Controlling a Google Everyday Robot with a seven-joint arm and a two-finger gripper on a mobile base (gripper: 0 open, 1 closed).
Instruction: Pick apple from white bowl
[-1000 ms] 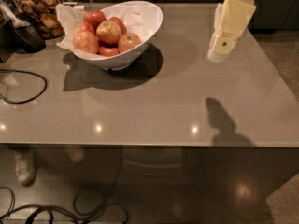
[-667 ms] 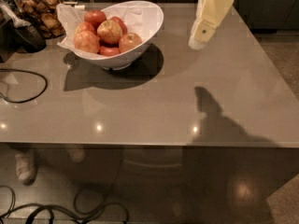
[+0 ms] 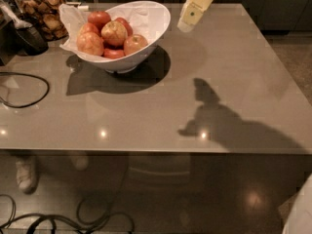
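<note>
The white bowl point(image 3: 146, 30) stands on the grey table at the back left, with a slanted rim and several apples in it. The apple point(image 3: 114, 33), red-orange with a yellowish blush, sits on top in the middle of the pile. A paler apple point(image 3: 90, 43) lies at the left and a deep-red apple point(image 3: 99, 18) at the back. My gripper point(image 3: 187, 21) hangs from the top edge, cream-coloured, above the table just right of the bowl's rim. It holds nothing that I can see.
The grey table point(image 3: 219, 72) reaches to the front edge and to the right. A jar of snacks point(image 3: 44, 11) and a dark device point(image 3: 27, 38) stand at the back left. A black cable point(image 3: 29, 89) loops on the table's left. More cables lie on the floor below.
My gripper has moved left, from over the table's right part to just beside the bowl's right rim. Its shadow on the table moved left too. The bowl and apples have not moved.
</note>
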